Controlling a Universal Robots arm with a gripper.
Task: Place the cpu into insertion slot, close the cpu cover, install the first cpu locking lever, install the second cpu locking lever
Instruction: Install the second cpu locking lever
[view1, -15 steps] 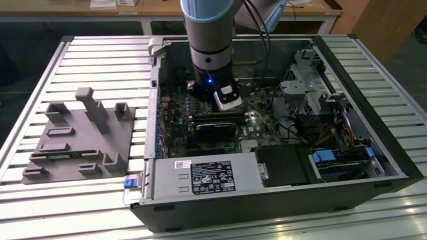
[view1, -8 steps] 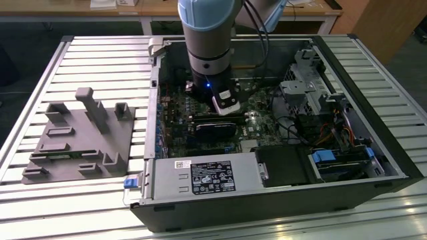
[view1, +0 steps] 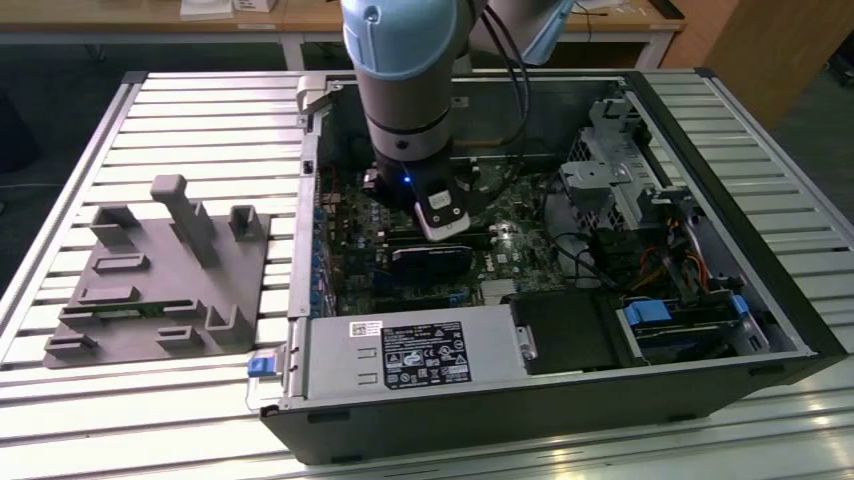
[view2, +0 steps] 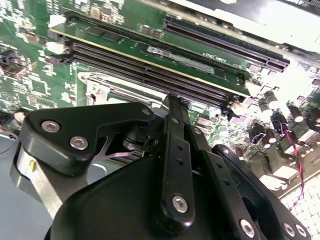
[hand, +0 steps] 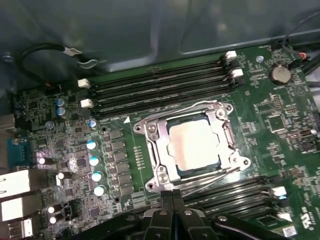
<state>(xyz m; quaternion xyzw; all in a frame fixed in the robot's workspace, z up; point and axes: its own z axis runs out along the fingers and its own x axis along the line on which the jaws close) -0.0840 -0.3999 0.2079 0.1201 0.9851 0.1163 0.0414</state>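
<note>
Cpu (hand: 192, 145) is sitting under the closed cover (hand: 160, 150); the gripper's (hand: 172, 196) narrow, empty fingers are risking slipping off a thin lever

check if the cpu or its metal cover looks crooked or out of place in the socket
Nothing stands out. The square silvery-grey cpu lies flat and square in the insertion slot, framed evenly by the thin silver metal cpu cover. The black gripper sits beside the socket's edge.
</note>
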